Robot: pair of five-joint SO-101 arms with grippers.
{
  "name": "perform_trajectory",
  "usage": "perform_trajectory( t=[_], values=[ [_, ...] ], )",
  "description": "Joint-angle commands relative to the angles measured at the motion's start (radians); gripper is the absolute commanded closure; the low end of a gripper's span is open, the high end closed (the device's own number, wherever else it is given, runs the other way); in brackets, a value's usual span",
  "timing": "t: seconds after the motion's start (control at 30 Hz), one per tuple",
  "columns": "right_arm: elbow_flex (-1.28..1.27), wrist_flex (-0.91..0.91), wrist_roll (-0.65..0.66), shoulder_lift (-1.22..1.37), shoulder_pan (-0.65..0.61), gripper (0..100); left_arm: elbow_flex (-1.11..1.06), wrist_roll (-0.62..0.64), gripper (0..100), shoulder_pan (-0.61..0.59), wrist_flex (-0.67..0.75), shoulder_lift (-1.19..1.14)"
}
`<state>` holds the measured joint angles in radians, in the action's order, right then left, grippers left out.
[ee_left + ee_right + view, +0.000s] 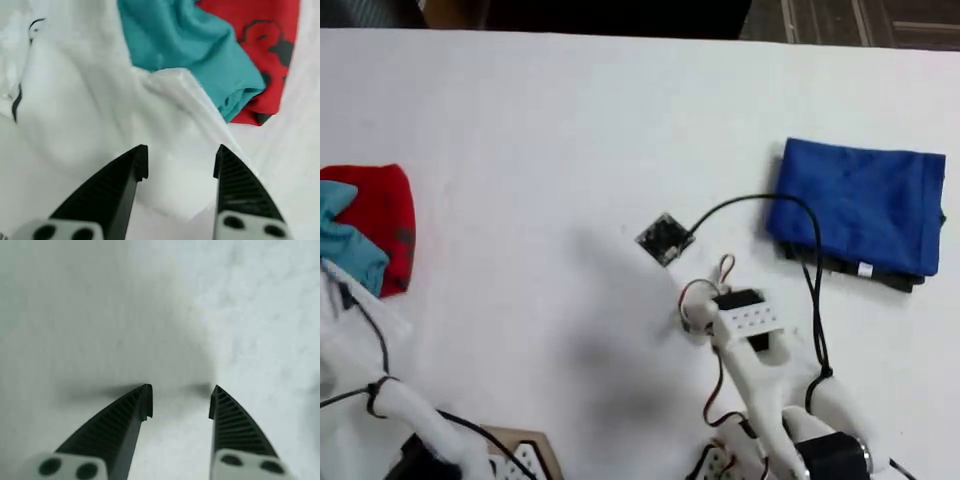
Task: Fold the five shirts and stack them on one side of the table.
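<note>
A folded blue shirt lies at the right of the table on top of a dark shirt. At the left edge a red shirt lies under a crumpled teal shirt, with a white shirt beside them. My left gripper hovers open just over the white shirt's folds, holding nothing. Near the table's front middle, my right gripper stands open over bare tabletop, with its arm left of the blue shirt.
The white table stretches bare across the middle and back. A black cable runs from the right arm over the blue shirt's near corner. A small black module sits ahead of the right arm. The left arm stands at the front left.
</note>
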<state>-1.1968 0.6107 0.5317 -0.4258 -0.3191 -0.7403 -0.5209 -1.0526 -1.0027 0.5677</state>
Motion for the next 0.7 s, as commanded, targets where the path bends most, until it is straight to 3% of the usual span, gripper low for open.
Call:
perform_trajectory(
  t=[0.0,0.33,0.67],
  values=[
    [0.0,-0.021,-0.008,-0.041,-0.01,80.9,-0.038,-0.057,77,-0.046,0.049,0.021],
    [0.0,-0.021,-0.006,-0.039,-0.01,80.9,-0.269,-0.095,77,-0.048,0.242,0.02],
    [0.0,-0.022,0.0,-0.038,-0.01,80.9,-0.458,-0.427,77,-0.285,0.502,0.021]
  ],
)
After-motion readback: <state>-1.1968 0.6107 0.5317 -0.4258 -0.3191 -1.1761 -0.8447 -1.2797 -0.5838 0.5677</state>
